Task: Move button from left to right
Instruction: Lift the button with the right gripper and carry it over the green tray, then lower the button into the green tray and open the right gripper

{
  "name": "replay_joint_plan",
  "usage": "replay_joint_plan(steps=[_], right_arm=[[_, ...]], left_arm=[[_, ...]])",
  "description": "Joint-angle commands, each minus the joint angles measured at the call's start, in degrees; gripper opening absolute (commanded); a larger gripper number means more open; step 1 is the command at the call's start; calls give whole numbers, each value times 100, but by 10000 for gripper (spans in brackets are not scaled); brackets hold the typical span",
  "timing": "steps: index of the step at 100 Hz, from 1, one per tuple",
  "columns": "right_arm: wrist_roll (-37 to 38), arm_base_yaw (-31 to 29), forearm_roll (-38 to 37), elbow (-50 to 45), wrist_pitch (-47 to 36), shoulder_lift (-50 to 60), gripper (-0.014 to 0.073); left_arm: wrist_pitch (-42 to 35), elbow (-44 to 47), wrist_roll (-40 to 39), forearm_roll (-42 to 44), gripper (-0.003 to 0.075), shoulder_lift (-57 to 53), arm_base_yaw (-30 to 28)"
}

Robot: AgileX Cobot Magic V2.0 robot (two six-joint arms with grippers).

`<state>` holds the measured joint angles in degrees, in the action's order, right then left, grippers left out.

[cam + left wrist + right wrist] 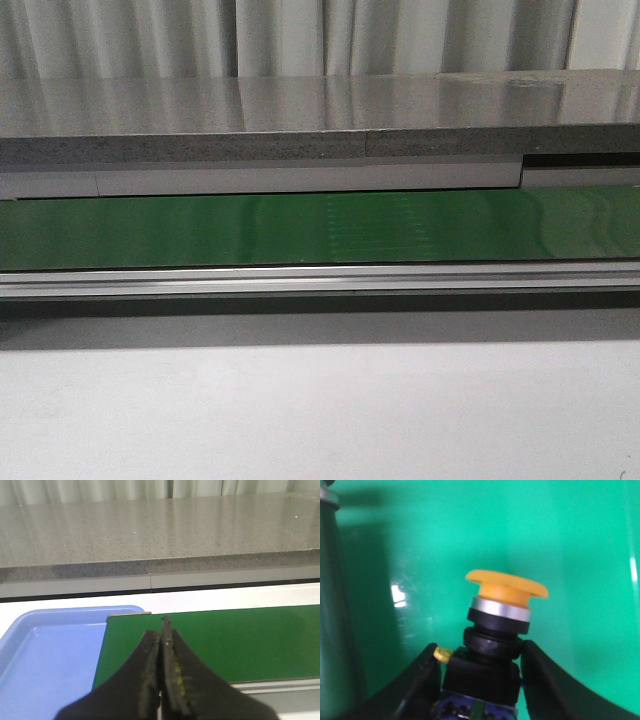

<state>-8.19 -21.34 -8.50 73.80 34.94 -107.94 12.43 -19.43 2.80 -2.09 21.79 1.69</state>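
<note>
The button (506, 587) has a round yellow cap, a silver ring and a blocky black body on a blue base. It shows only in the right wrist view, slightly tilted, in front of a bright green surface (470, 530). My right gripper (480, 647) holds it, one finger on each side of the black body. My left gripper (161, 630) is shut and empty, hovering over the left end of the green conveyor belt (240, 640). Neither gripper nor the button shows in the front view.
A light blue tray (50, 655) lies beside the belt's left end. The green belt (300, 228) runs across the front view, behind a metal rail (320, 278), with a grey counter (300, 110) beyond it. A darker green post (340, 605) rises beside the button.
</note>
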Motion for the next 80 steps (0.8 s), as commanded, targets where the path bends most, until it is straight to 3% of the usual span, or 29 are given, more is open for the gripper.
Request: replay_joint_plan(steps=[1, 80], right_arm=[[-245, -17, 240, 199, -230, 249, 164], [-343, -23, 492, 199, 81, 244, 168]], left_arm=[[-455, -146, -13, -60, -20, 28, 46], [-455, -146, -13, -60, -20, 28, 46]])
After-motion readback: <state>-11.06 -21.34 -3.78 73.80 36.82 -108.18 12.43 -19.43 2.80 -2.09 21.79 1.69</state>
